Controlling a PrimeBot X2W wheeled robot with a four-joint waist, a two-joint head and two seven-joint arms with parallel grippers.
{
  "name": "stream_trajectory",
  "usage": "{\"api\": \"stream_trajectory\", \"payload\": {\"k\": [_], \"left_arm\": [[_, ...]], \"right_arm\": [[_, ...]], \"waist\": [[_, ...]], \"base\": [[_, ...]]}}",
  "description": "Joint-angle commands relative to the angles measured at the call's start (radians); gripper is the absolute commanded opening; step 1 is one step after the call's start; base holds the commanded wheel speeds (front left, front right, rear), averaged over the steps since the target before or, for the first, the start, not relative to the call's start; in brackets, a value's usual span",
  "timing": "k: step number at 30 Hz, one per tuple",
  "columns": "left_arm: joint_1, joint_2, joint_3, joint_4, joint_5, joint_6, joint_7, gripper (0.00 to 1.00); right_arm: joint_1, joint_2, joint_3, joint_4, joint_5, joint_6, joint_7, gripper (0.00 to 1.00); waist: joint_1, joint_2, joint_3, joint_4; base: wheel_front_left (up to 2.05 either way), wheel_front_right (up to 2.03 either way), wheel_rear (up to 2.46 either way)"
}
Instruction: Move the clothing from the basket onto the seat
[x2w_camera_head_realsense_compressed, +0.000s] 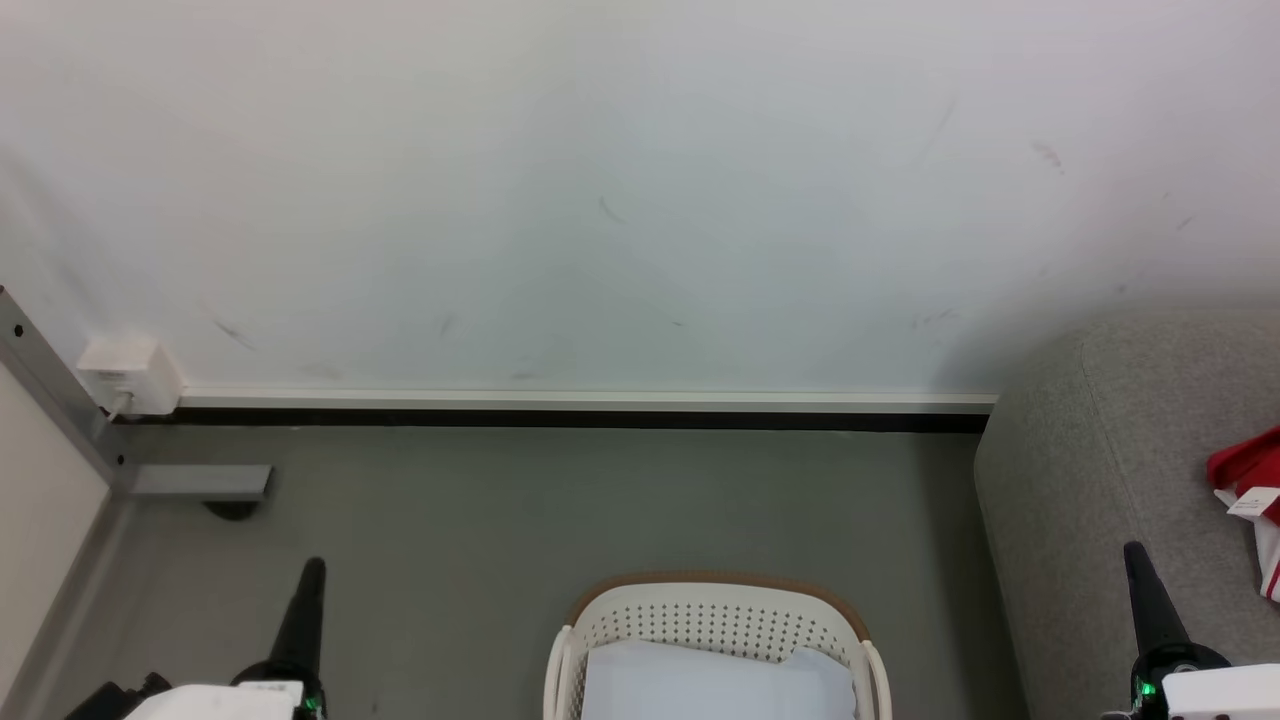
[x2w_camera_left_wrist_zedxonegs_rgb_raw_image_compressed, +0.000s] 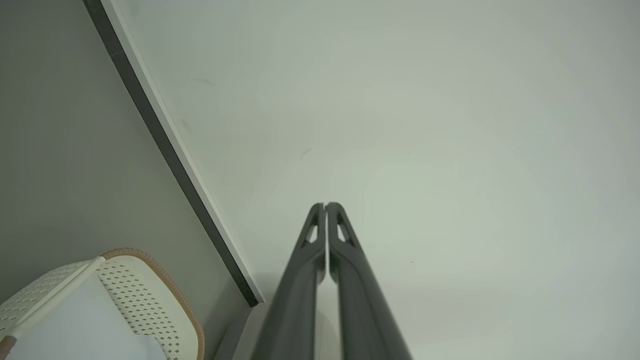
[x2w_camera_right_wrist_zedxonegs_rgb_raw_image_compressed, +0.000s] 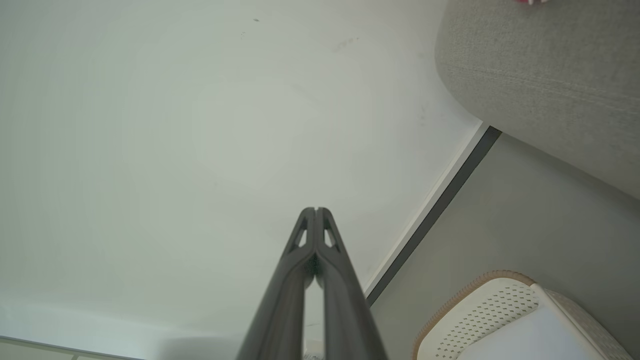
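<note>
The red clothing (x2w_camera_head_realsense_compressed: 1250, 475) with its white label lies on the grey seat (x2w_camera_head_realsense_compressed: 1100, 480) at the right edge of the head view; a sliver of the clothing (x2w_camera_right_wrist_zedxonegs_rgb_raw_image_compressed: 527, 1) peeks over the seat (x2w_camera_right_wrist_zedxonegs_rgb_raw_image_compressed: 545, 65) in the right wrist view. The cream basket (x2w_camera_head_realsense_compressed: 715, 625) stands on the floor at bottom centre, holding a plain pale cloth (x2w_camera_head_realsense_compressed: 715, 685). My left gripper (x2w_camera_head_realsense_compressed: 312, 568) is shut and empty left of the basket. My right gripper (x2w_camera_head_realsense_compressed: 1133, 552) is shut and empty in front of the seat. Both wrist views show the fingertips pressed together, the left gripper (x2w_camera_left_wrist_zedxonegs_rgb_raw_image_compressed: 325, 205) and the right gripper (x2w_camera_right_wrist_zedxonegs_rgb_raw_image_compressed: 315, 210).
A white wall (x2w_camera_head_realsense_compressed: 640, 180) with a dark skirting strip (x2w_camera_head_realsense_compressed: 580, 418) faces me. A grey metal frame leg (x2w_camera_head_realsense_compressed: 190, 482) and a white wall box (x2w_camera_head_realsense_compressed: 128, 375) sit at the left. Grey floor (x2w_camera_head_realsense_compressed: 600, 500) lies between wall and basket. The basket (x2w_camera_left_wrist_zedxonegs_rgb_raw_image_compressed: 145, 295) also appears in the left wrist view.
</note>
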Motion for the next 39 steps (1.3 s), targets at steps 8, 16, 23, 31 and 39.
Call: {"api": "stream_trajectory", "payload": {"k": [8, 16, 23, 31, 39], "left_arm": [[-0.022, 0.002, 0.010, -0.007, -0.087, -0.011, 0.024, 0.00], [-0.027, 0.000, 0.013, -0.007, -0.145, -0.016, 0.039, 0.00], [-0.031, -0.001, 0.016, -0.007, -0.191, -0.019, 0.051, 0.00], [-0.035, -0.002, 0.019, -0.006, -0.235, -0.023, 0.064, 0.00], [-0.038, -0.003, 0.020, -0.006, -0.262, -0.024, 0.072, 0.00]], "right_arm": [[-0.021, 0.003, -0.020, -0.009, 0.076, -0.002, 0.022, 0.00], [-0.022, 0.008, -0.033, -0.009, 0.126, -0.002, 0.039, 0.00], [-0.023, 0.013, -0.043, -0.009, 0.171, -0.002, 0.051, 0.00], [-0.027, 0.016, -0.053, -0.009, 0.214, -0.002, 0.064, 0.00], [-0.028, 0.019, -0.059, -0.008, 0.231, -0.002, 0.072, 0.00]], "waist": [[0.0000, 0.0000, 0.003, 0.003], [0.0000, 0.0000, 0.005, 0.006], [0.0000, 0.0000, 0.007, 0.008], [0.0000, 0.0000, 0.009, 0.011], [0.0000, 0.0000, 0.010, 0.012]], "base": [[0.00, 0.00, 0.00], [0.00, 0.00, 0.00], [0.00, 0.00, 0.00], [0.00, 0.00, 0.00], [0.00, 0.00, 0.00]]}}
